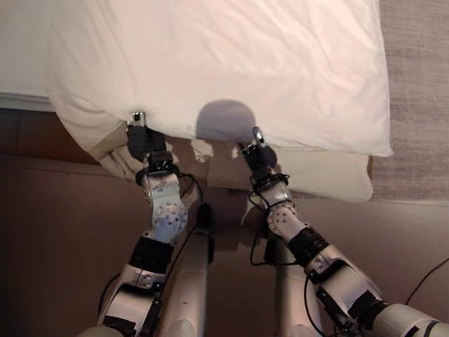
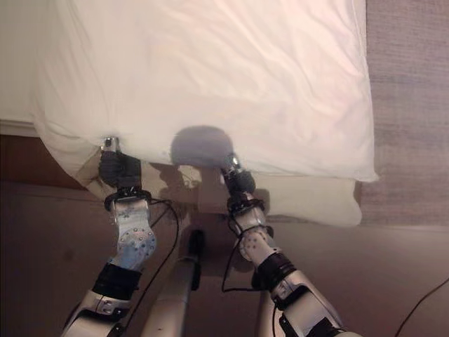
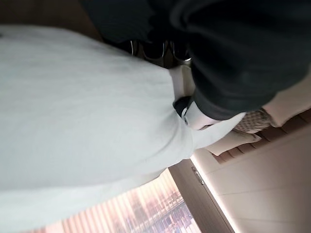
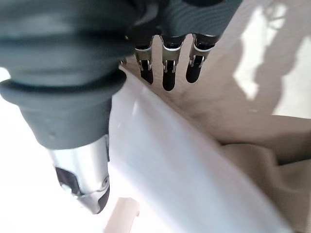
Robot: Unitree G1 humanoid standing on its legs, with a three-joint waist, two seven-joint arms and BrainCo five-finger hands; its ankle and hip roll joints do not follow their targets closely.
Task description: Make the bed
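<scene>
Left hand (image 1: pixel 142 140) pinches duvet edge, right hand (image 1: pixel 258 149) open at it.

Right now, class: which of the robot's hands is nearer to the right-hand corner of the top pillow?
The right hand. It is open at the top pillow's near edge around the middle, closer to that corner. The left hand pinches the same edge farther away, near the opposite corner.
</scene>
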